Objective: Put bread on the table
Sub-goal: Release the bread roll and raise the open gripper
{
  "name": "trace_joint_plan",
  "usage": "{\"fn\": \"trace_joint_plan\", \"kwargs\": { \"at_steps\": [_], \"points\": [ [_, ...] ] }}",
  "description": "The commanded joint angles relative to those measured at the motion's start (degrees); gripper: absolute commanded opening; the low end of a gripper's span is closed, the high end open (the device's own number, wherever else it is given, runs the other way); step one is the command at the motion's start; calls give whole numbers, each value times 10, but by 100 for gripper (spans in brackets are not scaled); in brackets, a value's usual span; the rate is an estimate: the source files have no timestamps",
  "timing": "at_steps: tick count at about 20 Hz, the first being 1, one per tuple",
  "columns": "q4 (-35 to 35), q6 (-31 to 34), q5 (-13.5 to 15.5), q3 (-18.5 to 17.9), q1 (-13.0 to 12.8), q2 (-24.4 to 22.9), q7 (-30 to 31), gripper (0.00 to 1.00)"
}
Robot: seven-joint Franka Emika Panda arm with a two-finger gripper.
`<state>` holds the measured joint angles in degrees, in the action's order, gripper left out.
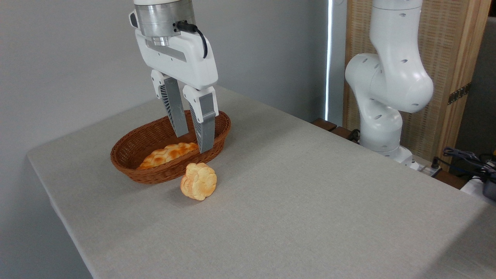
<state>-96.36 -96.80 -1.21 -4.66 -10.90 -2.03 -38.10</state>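
Note:
The bread (pixel 198 181), a small round bun with a lumpy golden top, lies tipped on its side on the grey-beige table (pixel 294 201), just in front of the wicker basket's near rim. My gripper (pixel 192 143) hangs above and slightly behind the bun, over the basket's right end. Its two grey fingers point down, stand apart and hold nothing. A clear gap separates the fingertips from the bun.
The brown oval wicker basket (pixel 128 155) stands at the back left of the table and holds a longer orange-brown bumpy loaf (pixel 168 153). The arm's white base (pixel 381 120) rises beyond the table's far right edge, with cables (pixel 465 157) beside it.

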Motion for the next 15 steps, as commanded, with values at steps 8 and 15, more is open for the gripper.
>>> {"fn": "trace_joint_plan", "kwargs": {
  "at_steps": [8,15],
  "points": [
    [13,32,0,26,39,2,2,100],
    [13,32,7,25,38,2,3,100]
  ]
}}
